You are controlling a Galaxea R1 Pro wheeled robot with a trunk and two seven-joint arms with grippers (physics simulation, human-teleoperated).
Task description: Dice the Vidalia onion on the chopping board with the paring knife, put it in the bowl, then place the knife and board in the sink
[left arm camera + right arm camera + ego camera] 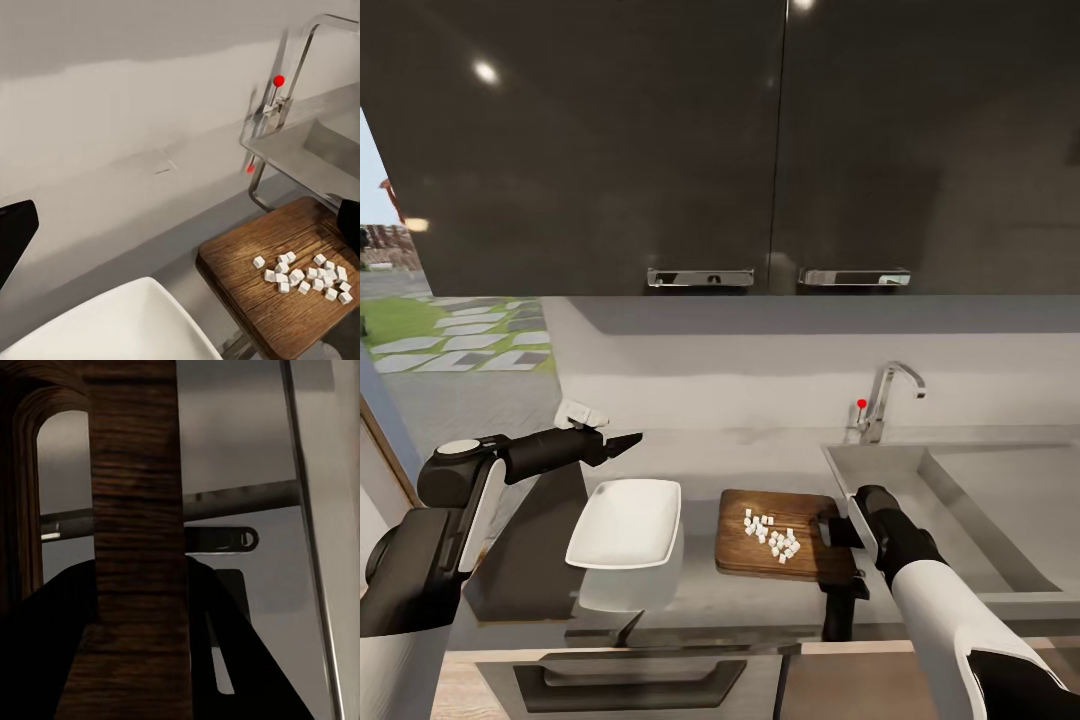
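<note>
**Clerk:** One chopping board (778,535), dark wood, grain showing, held up just above the countertop (760,455). Right claw (837,533) is at its short edge on the sink (980,510) side. The right wrist view shows the slot handle bar (135,510) running between the two dark fingers (247,660), so I read the claw as nearly closed on that bar.

**Checker:** Load on the board?

**Clerk:** Many small white onion dice (772,537), loose, heaped just ahead of the right claw toward the board's middle. None yet in the bowl (628,523).

**Checker:** Handling notes?

**Clerk:** Board: stiff, probably fairly heavy, not fragile. Held by one end it will likely sag at the far end, so the grip should sit deep on the handle bar. Dice: light, loose, will slide off once the board tilts. That helps if the tilt is over the bowl, and wastes them anywhere else.

**Checker:** Bowl and left claw?

**Clerk:** Bowl: white, shallow, hard, possibly slippery; beyond the board's far short edge from the right claw, near but apart. Left claw (622,439): nothing in it, hovering above and behind the bowl; tips look wide apart, though I cannot tell the gap for certain.
</note>
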